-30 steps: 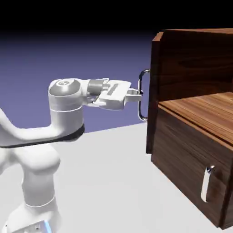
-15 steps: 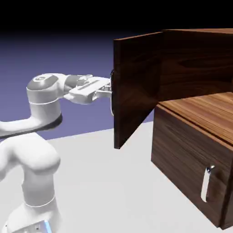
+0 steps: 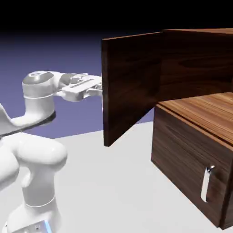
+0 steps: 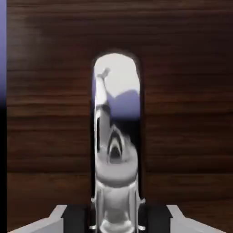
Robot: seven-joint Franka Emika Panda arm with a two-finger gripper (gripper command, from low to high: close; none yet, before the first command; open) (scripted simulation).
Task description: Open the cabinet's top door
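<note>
Now the top door (image 3: 132,86) is standing swung well out from the cabinet (image 3: 195,136), its free edge reaching toward the exterior view's left, and the pincer (image 3: 98,87) is pressing up against that edge at handle height. In the hand view the long silver handle (image 4: 116,136) is filling the middle of the picture, running down between the two grey finger tips (image 4: 68,218), with dark wood grain behind it; the pincer is clamped tight on this handle.

Against the picture a second back, the change is plain. Then the door was nearly edge-on to the camera and only slightly ajar, with the handle showing as a thin silver loop. Half a second back it had turned out far enough to show its inner face. Now it is turned out further, hiding the handle from the exterior view, and the arm's wrist is sitting further toward the left than before.

That is meaning the task is largely done, I judge: the upper compartment is lying open, its lighter wooden floor (image 3: 205,109) showing. The lower panel (image 3: 191,173) with its short handle (image 3: 207,182) is staying shut, untouched on the desk (image 3: 113,182).
</note>
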